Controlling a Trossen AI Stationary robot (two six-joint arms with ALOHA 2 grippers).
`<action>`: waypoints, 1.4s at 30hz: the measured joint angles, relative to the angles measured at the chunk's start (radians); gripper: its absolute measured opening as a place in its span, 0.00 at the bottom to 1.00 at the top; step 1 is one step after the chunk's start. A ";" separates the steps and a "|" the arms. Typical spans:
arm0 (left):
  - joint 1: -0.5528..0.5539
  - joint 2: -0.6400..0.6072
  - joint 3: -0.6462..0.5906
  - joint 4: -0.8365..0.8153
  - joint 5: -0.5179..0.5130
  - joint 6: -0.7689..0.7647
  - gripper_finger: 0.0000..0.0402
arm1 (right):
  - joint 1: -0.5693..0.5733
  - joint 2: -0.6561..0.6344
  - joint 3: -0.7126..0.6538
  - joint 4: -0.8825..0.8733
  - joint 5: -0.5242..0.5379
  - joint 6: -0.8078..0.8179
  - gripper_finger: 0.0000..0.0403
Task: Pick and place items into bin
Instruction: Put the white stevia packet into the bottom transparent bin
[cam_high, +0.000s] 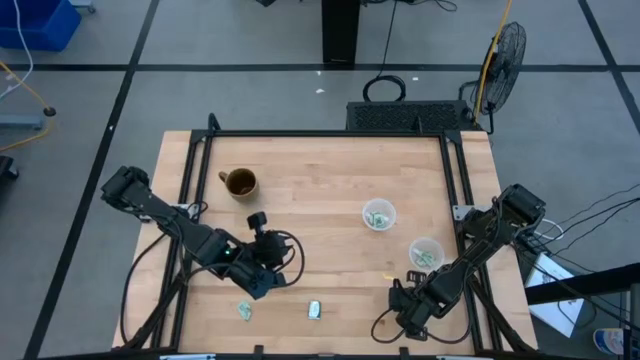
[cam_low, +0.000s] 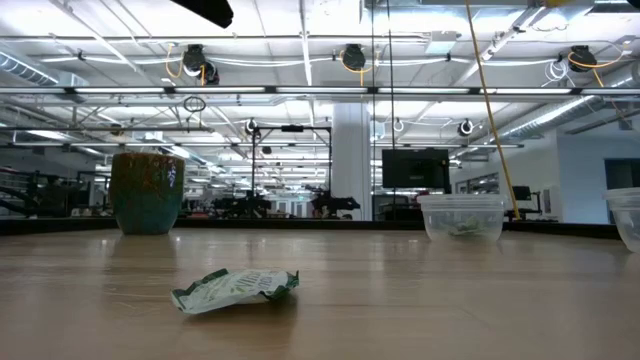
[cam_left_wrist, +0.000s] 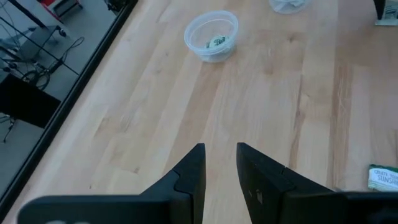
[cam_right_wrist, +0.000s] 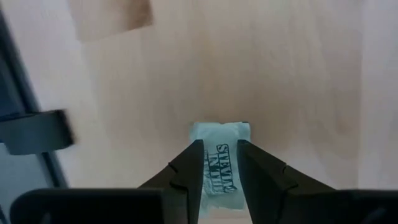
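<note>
Two small pale green-teal packets (cam_high: 244, 311) (cam_high: 314, 310) lie flat on the wood table near its near edge. One of them shows in the low view as a crumpled packet (cam_low: 235, 288), and one sits at the edge of the left wrist view (cam_left_wrist: 384, 177). My left gripper (cam_high: 258, 284) (cam_left_wrist: 221, 155) hovers just beyond them, part open and empty. My right gripper (cam_high: 400, 298) (cam_right_wrist: 219, 152) is low at the near right of the table, part open over a printed teal packet (cam_right_wrist: 219, 140). Two clear bins (cam_high: 378, 214) (cam_high: 425, 253) each hold packets. My right gripper has its two parted fingers at the printed teal packet, not yet closed on it. The packet's far end (cam_right_wrist: 221, 130) sticks out past the fingertips, and the rest runs back between them. The fingers lie along the packet's length. I cannot tell whether it is lifted clear of the table.
A brown mug (cam_high: 240, 183) (cam_low: 147, 192) stands at the far left of the table. A black frame rail (cam_high: 190, 190) runs along the left side and another rail (cam_high: 462, 180) along the right. Open wood lies in the middle, between the mug and the bins (cam_left_wrist: 212, 34).
</note>
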 joint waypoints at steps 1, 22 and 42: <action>0.000 0.000 0.000 0.000 0.000 -0.001 0.24 | 0.000 0.000 0.000 -0.012 0.005 0.000 0.22; 0.000 0.000 0.000 -0.001 -0.001 -0.013 0.24 | 0.006 0.011 -0.118 -0.015 0.132 -0.032 0.14; 0.055 0.000 0.000 0.003 -0.028 -0.010 0.24 | -0.004 -0.380 -0.113 -0.313 0.342 -0.028 0.01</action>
